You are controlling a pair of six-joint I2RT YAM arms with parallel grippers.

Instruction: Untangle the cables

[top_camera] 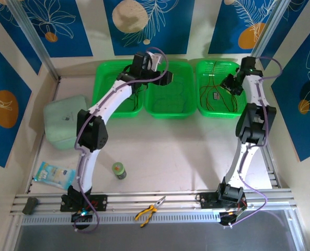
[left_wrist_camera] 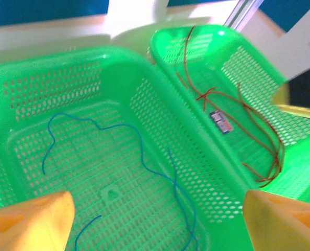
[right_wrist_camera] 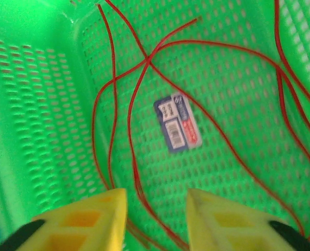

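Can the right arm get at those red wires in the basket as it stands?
Probably yes: the right gripper hangs over the red cables in the green basket, jaws apart, with one strand lying between them and nothing covering the cables.

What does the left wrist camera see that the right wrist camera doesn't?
Left wrist's extra: a blue cable snaking across its own green basket, with the left gripper open above it. Right wrist's extra: the right gripper, with a strand of the red cables running between its parted fingers. Shared: those red cables crossing in the neighbouring basket, and the small printed label on its floor.
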